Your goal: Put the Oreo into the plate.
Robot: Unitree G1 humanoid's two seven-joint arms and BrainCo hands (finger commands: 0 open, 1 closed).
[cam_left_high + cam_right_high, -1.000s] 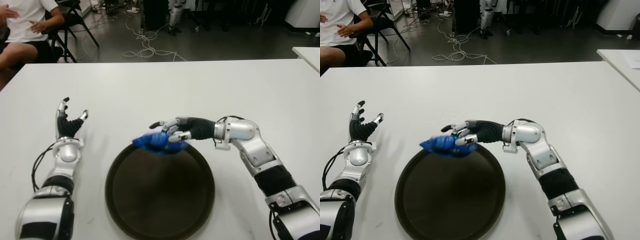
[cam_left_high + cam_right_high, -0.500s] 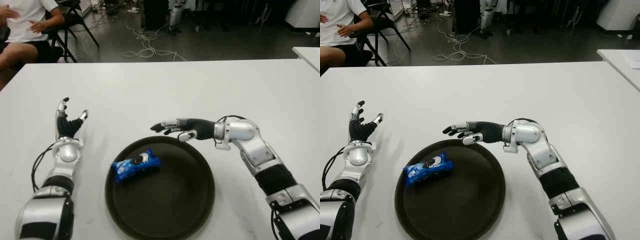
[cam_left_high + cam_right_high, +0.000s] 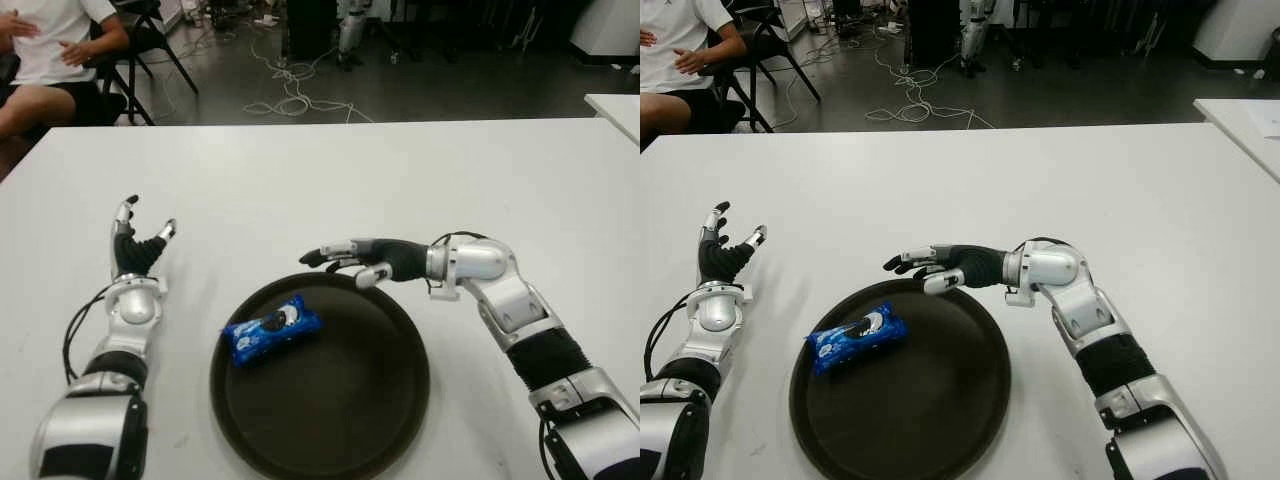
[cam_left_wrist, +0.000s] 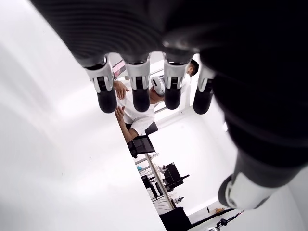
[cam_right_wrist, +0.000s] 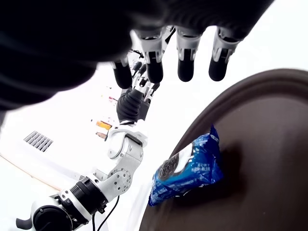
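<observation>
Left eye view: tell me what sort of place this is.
Probably a robotics lab or workshop. Behind the white table loose cables trail over a dark floor, a person sits on a folding chair, and what looks like another robot's legs stand at the back.

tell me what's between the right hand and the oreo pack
Nothing but bare dark plate: the eye views show the open right hand over the far rim, apart from the Oreo pack.
</observation>
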